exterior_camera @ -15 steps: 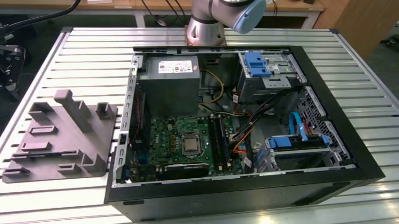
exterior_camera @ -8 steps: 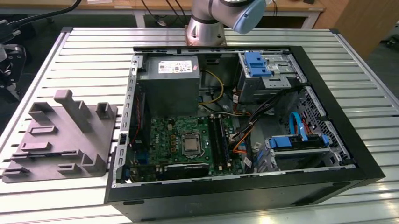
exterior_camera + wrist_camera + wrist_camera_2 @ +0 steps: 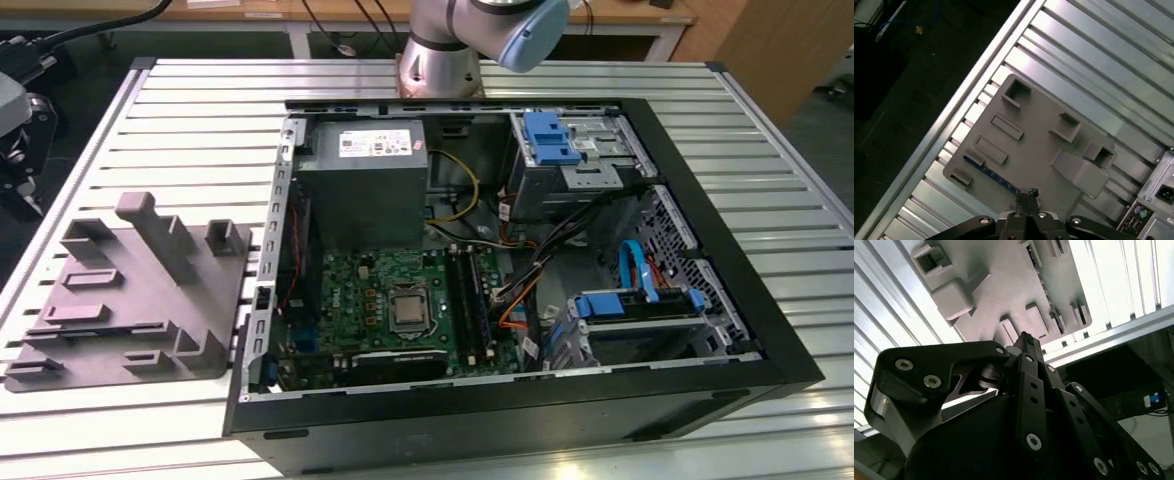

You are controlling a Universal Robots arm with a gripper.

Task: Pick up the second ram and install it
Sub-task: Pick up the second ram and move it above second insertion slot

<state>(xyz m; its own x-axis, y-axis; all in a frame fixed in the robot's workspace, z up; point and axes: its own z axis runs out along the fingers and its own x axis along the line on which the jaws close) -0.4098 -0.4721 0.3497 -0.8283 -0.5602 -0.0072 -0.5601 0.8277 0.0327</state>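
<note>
Hanging over the grey fixture (image 3: 134, 290) at the exterior view's left, my pincer (image 3: 1030, 194) (image 3: 1026, 340) is clenched, its two fingertips pressed together with nothing between them, as both wrist views show. In the first wrist view the second ram (image 3: 990, 174) lies on that fixture as a thin blue strip along one edge. Its nearer end appears just beside my fingertips; whether I touch it I cannot tell. The fixture rests on the slatted table (image 3: 200, 110), just beside the open computer case (image 3: 507, 415). Inside the case, going toward the exterior view's right, come the grey power supply (image 3: 360, 190) with the green motherboard (image 3: 360, 280) nearer the camera, then the black memory slots (image 3: 463, 295), then the blue drive brackets (image 3: 550, 135) by the far wall.
</note>
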